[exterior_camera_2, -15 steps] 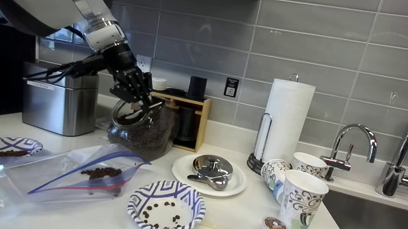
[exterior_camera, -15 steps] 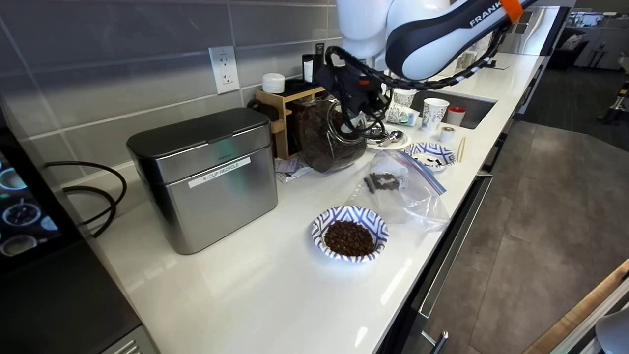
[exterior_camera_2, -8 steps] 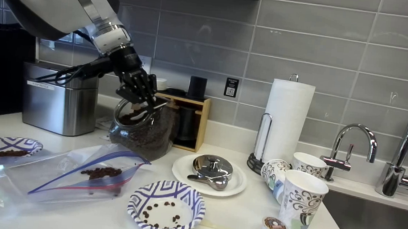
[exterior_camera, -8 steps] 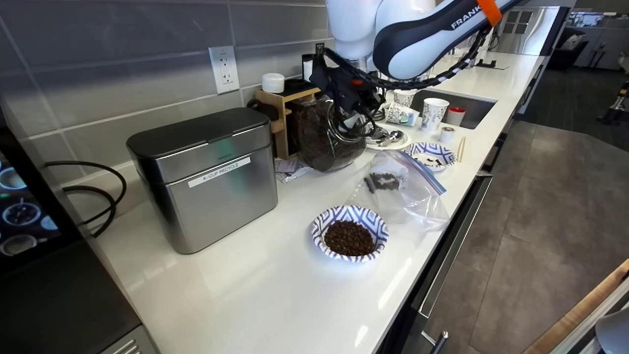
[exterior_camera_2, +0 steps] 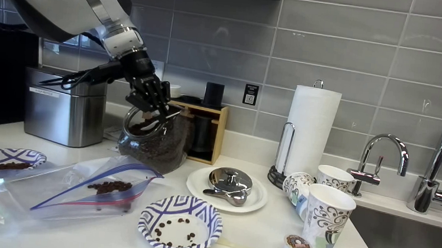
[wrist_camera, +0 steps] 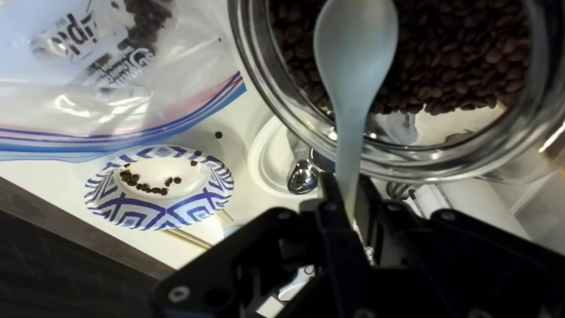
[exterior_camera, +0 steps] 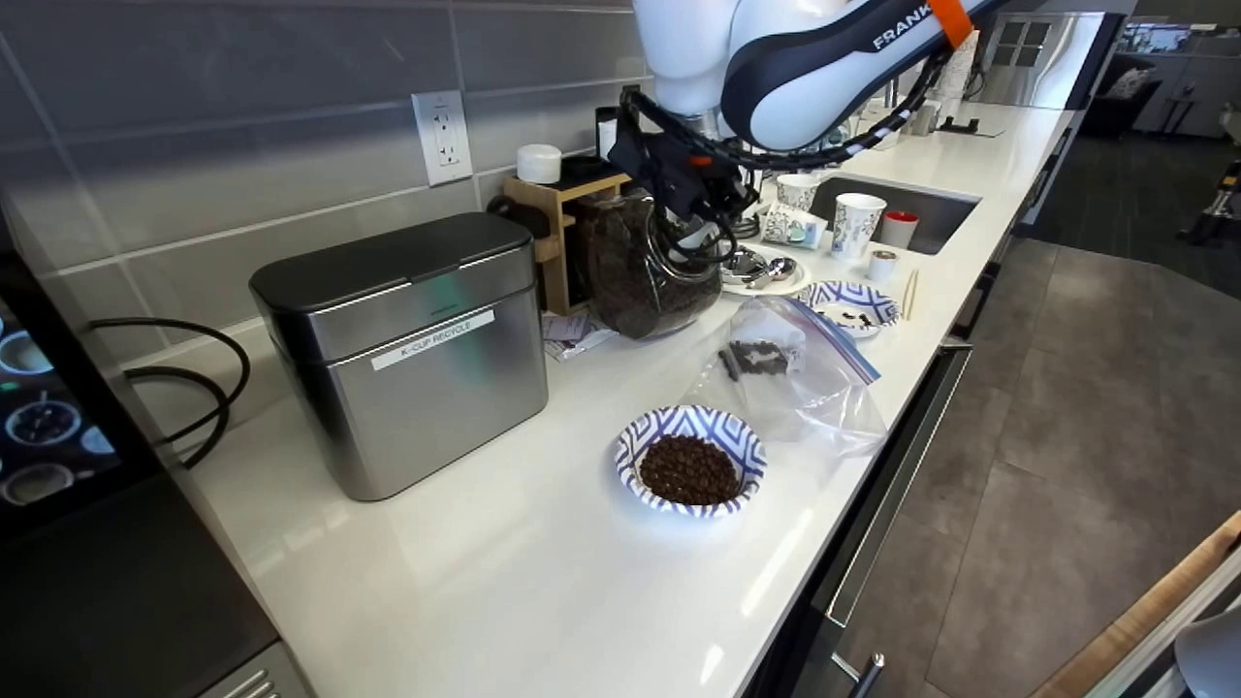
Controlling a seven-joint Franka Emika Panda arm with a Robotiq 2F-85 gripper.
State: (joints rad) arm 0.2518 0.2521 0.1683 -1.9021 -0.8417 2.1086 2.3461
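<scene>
My gripper (wrist_camera: 346,187) is shut on the handle of a pale plastic spoon (wrist_camera: 355,48). The spoon's bowl looks empty and lies across the mouth of a glass jar (exterior_camera_2: 172,145) of coffee beans. I cannot tell whether the spoon touches the beans. The jar lies tilted, its mouth facing the front; it also shows in an exterior view (exterior_camera: 640,281) behind the gripper. In an exterior view, the gripper (exterior_camera_2: 163,114) is close against the jar's rim. A patterned bowl (exterior_camera: 669,419) holds many beans. Another patterned bowl (exterior_camera_2: 179,225) holds several loose beans.
A clear zip bag (exterior_camera_2: 69,191) with some beans lies in front of the jar. A white plate (exterior_camera_2: 260,200) holds a metal lid and scoop. A steel bin (exterior_camera: 446,388), wooden shelf (exterior_camera_2: 219,139), paper towel roll (exterior_camera_2: 309,127) and paper cups (exterior_camera_2: 328,215) stand around.
The arm and gripper have shifted slightly to the right in an exterior view, with the spoon still held. The jar has shifted slightly the same way. Over the last half second there is little motion.
</scene>
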